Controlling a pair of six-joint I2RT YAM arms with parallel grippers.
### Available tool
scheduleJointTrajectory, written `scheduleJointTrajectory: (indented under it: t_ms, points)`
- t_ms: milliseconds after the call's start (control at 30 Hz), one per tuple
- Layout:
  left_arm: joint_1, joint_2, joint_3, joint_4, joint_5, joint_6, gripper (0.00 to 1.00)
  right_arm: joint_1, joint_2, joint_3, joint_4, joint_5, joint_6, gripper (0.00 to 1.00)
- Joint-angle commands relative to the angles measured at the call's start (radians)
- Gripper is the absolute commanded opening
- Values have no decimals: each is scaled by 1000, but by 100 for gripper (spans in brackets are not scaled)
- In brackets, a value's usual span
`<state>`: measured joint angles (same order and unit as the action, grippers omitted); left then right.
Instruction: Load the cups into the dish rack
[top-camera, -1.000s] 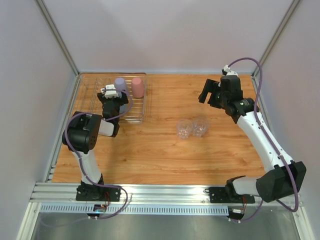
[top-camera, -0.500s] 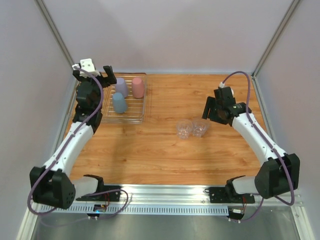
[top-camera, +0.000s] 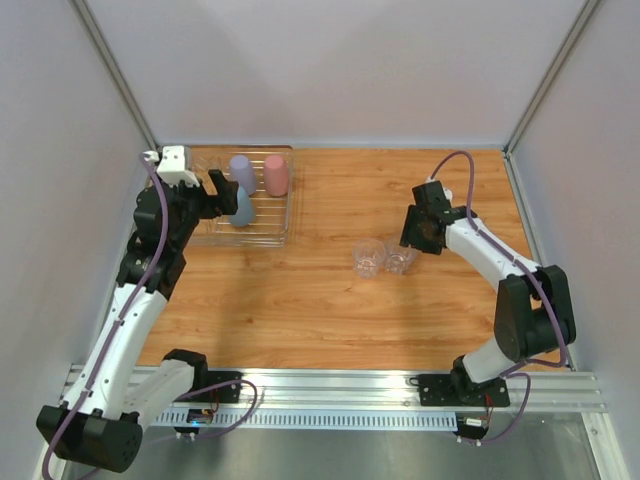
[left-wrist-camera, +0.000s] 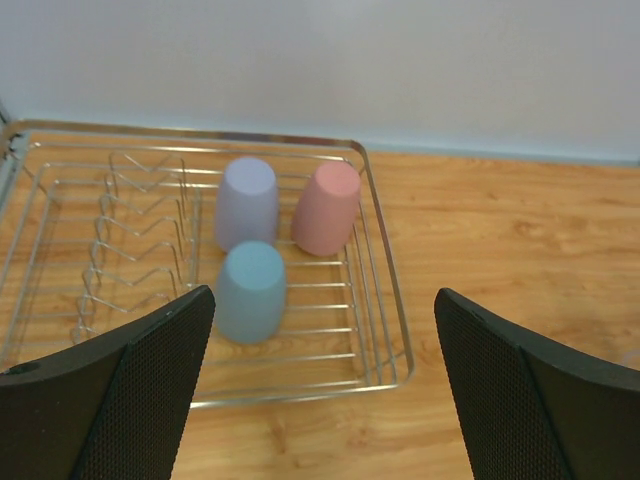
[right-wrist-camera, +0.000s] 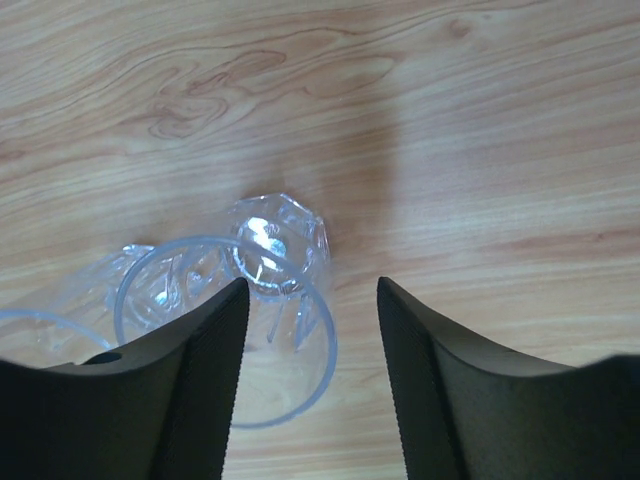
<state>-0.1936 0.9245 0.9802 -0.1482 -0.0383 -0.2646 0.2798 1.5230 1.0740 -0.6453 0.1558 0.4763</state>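
The dish rack (top-camera: 291, 222) is a thin wire tray at the back left. In it, mouth down, stand the lavender cup (top-camera: 241, 170), the pink cup (top-camera: 276, 175) and the blue cup (top-camera: 241, 208). My left gripper (top-camera: 214, 194) is open and empty over the rack's left part. The left wrist view shows the lavender cup (left-wrist-camera: 247, 202), pink cup (left-wrist-camera: 326, 207), blue cup (left-wrist-camera: 250, 292) and the rack (left-wrist-camera: 386, 275) ahead of the left gripper (left-wrist-camera: 322, 295). Two clear tumblers (top-camera: 368, 258) (top-camera: 399, 262) stand upright mid-table. My right gripper (top-camera: 418, 232) is open, low over the right tumbler (right-wrist-camera: 275, 245): one finger over its mouth, the other outside.
Grey walls close the table at the back and both sides. The second tumbler (right-wrist-camera: 95, 285) touches or nearly touches the first on its left. The left half of the rack has upright wire prongs (left-wrist-camera: 130, 215). Bare wooden tabletop (top-camera: 300, 310) lies in front.
My left gripper let go of the blue cup in the rack, lifted away and now hangs open near the rack's left. My right gripper came down and forward onto the right tumbler.
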Motion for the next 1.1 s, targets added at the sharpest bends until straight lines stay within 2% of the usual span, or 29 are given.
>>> scheduleJointTrajectory:
  t_ms: [0,67,100,167,200,233,467,533,633,667,700,767,800,867,900,967,1033,1067]
  points:
    - [3,-33,6,-105,83,-33,100,-4,43,4,75,47,-18,55]
    - [3,-52,8,-120,81,-33,100,-4,65,0,78,59,-24,48]
    - [3,-58,11,-131,77,-30,100,-4,66,-5,82,63,-27,38]
    - [3,-65,18,-145,78,-27,100,-4,71,-5,84,77,-31,26]
    - [3,-64,32,-166,92,-24,100,-2,66,-3,84,80,-31,9]
    - [3,-64,38,-177,101,-21,100,-4,62,4,81,85,-28,1]
    - [3,-26,115,-215,237,-103,100,-4,-70,167,4,65,-21,1]
    - [3,-6,135,-206,280,-145,100,-7,-124,251,1,27,-13,1]
    - [3,33,146,-119,397,-290,100,-7,-153,335,27,-93,7,1]
    - [2,54,134,-37,447,-403,100,-5,-167,377,42,-129,37,0]
    - [0,63,127,11,463,-476,100,-7,-172,391,64,-222,62,1]
    - [-9,92,104,131,463,-602,100,-7,-191,392,180,-304,146,1]
    - [-9,103,95,180,448,-745,100,-5,-198,385,238,-384,169,1]
    - [-9,140,72,337,420,-894,100,5,-214,357,436,-433,208,1]
    - [-12,154,68,392,411,-1065,100,18,-215,348,490,-458,209,0]
    - [-30,203,57,526,370,-1255,100,36,-201,351,600,-472,202,1]
    - [-78,250,67,585,327,-1434,100,59,-192,348,711,-495,209,0]
    - [-93,263,105,585,280,-1458,100,68,-185,348,739,-499,217,1]
